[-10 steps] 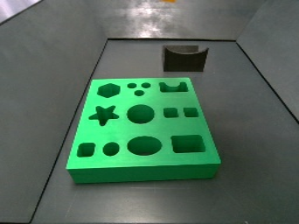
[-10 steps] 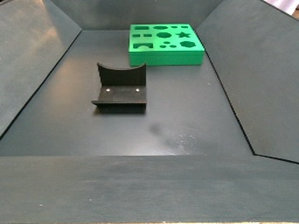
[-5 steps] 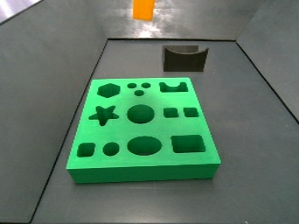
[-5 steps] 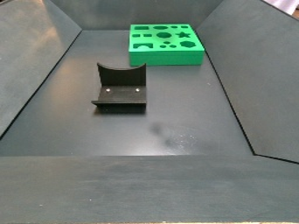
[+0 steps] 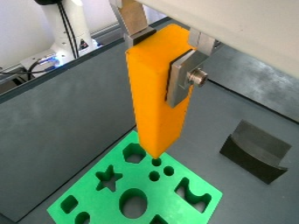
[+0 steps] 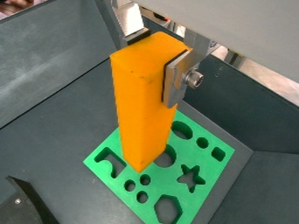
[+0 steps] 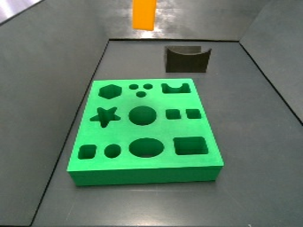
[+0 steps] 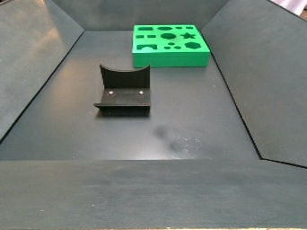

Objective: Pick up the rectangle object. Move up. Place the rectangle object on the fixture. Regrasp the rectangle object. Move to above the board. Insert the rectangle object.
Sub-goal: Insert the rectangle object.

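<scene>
The gripper (image 5: 162, 59) is hanging high above the green board (image 5: 82, 199), its silver fingers (image 5: 181, 77) pinching the orange-yellow rectangle object (image 5: 156, 92) upright. The dark fixture (image 8: 124, 88) is standing apart on the floor.

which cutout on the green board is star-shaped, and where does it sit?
The star cutout sits on the board in its edge column, between the hexagon and a small square hole. The gripper holds the rectangle object above.

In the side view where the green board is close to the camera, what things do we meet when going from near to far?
The board → the rectangle object, hanging high above the board's far part, its gripper out of frame here → the fixture.
</scene>
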